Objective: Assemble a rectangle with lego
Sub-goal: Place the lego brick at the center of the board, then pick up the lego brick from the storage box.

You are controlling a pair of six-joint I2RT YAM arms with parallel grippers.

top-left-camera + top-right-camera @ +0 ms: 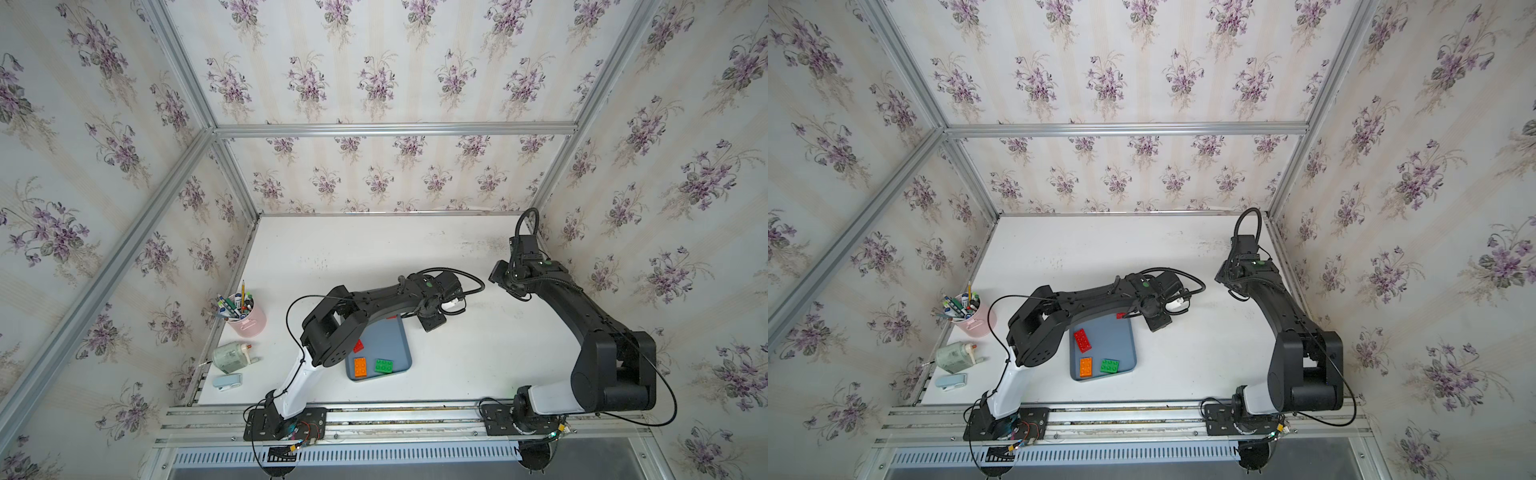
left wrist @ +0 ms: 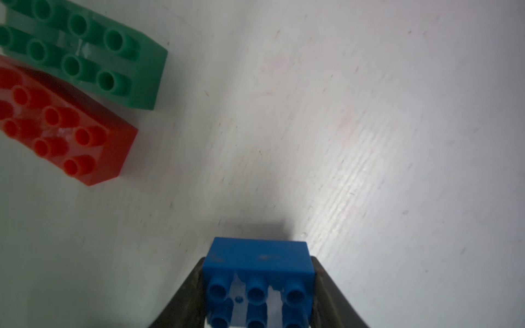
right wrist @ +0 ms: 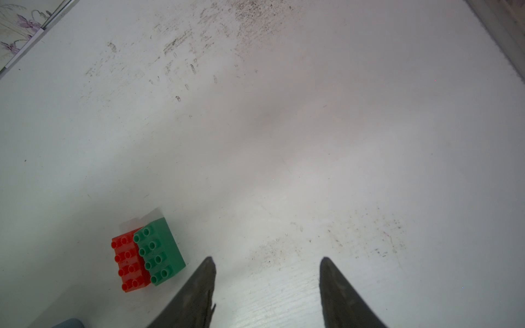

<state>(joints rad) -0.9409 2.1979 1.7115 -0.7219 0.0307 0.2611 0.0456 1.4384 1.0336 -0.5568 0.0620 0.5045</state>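
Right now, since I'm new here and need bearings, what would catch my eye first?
The left gripper clamps a blue brick, close to a red brick and a green brick lying side by side, touching, on the white table. In both top views, a blue-grey tray holds a second red brick, an orange brick and a second green brick.

A white counter (image 1: pixel 374 257) stood inside walls of violet-flowered wallpaper (image 1: pixel 374 79) framed by aluminium rails (image 1: pixel 395 129). Dark scuffs (image 3: pixel 199 42) marked its surface towards the far edge. A blue-grey tray (image 1: pixel 395 340) lay flat nearer the front edge, around the middle. Along the left edge stood a pink cup (image 1: pixel 249 322) full of pens and pencils (image 1: pixel 232 305). Just beside it, towards the front, lay a pale green device (image 1: pixel 228 356), then a small light-blue item (image 1: pixel 227 381) close to the front left corner.
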